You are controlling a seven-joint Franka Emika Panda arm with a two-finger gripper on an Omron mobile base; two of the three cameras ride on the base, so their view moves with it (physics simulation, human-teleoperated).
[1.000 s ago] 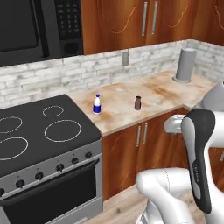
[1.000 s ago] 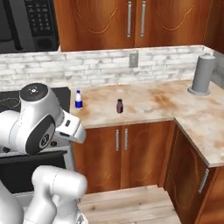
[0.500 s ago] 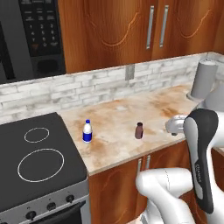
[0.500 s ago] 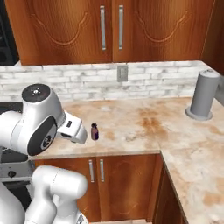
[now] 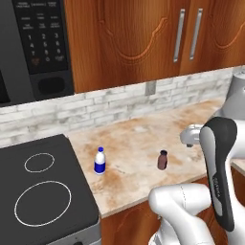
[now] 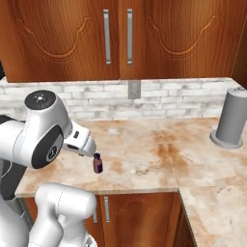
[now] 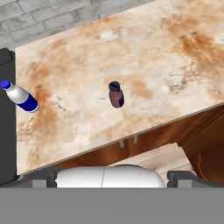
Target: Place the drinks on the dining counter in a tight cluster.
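Presently, figure legend by element:
Bench: marbled beige-and-rust stone top over wooden cabinet doors, backed by a pale brick wall; the black stove top adjoins its left end in the left base view.
Blue-label bottle: clear bottle with a blue label, upright on the bench near the stove edge; in the hand view it sits at the far left.
Dark-brown bottle: short bottle upright on the bench, well apart from the blue-label bottle, towards the front edge; near the middle of the hand view.
Pincer: spread wide; its fingers stand at the two lower corners of the hand view, nothing between them; it hangs above and in front of the bench edge.
Arm: white body with dark joints, standing in front of the bench.
Grey cylinder: upright canister at the bench's right end.
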